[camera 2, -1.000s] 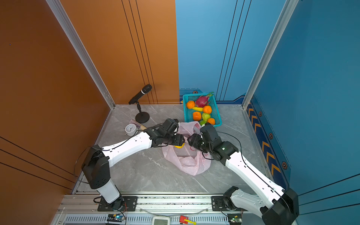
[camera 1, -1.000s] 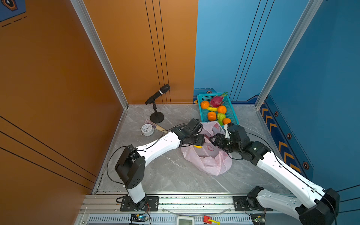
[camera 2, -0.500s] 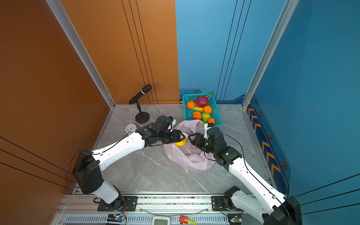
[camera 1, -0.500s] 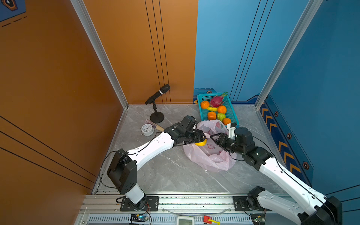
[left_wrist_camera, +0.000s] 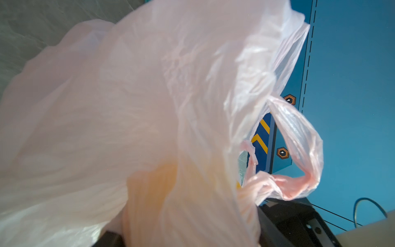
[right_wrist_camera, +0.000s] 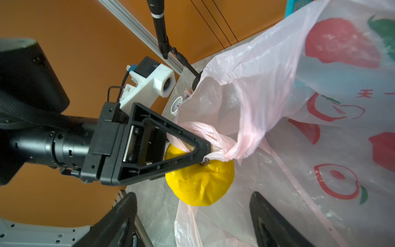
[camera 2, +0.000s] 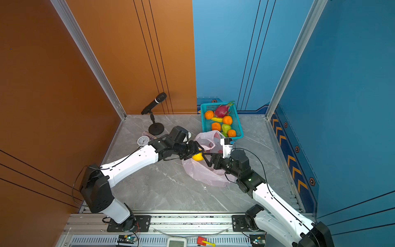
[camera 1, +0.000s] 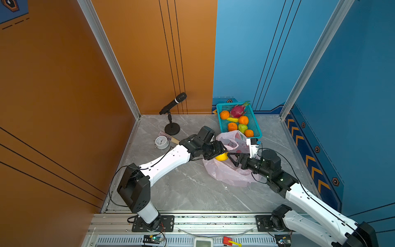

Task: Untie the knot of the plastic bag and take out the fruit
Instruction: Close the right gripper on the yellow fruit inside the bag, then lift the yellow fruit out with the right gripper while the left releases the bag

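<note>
One yellow fruit (right_wrist_camera: 201, 184) gripped by left claw (right_wrist_camera: 203, 154) above plastic bag (camera 1: 226, 175), right claw (right_wrist_camera: 191, 198) spread wide.

The translucent pale-pink plastic bag (right_wrist_camera: 267, 89) carries red and green fruit prints; the round yellow fruit (right_wrist_camera: 201, 184) is faintly speckled; the perforated basket (camera 1: 255, 125) is teal.

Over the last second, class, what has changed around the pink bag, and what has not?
The right gripper has opened wide beside the plastic bag. The left gripper, shut on the yellow fruit, has drawn it slightly upward, further out of the bag. The teal basket, microphone and alarm clock stayed put.
</note>
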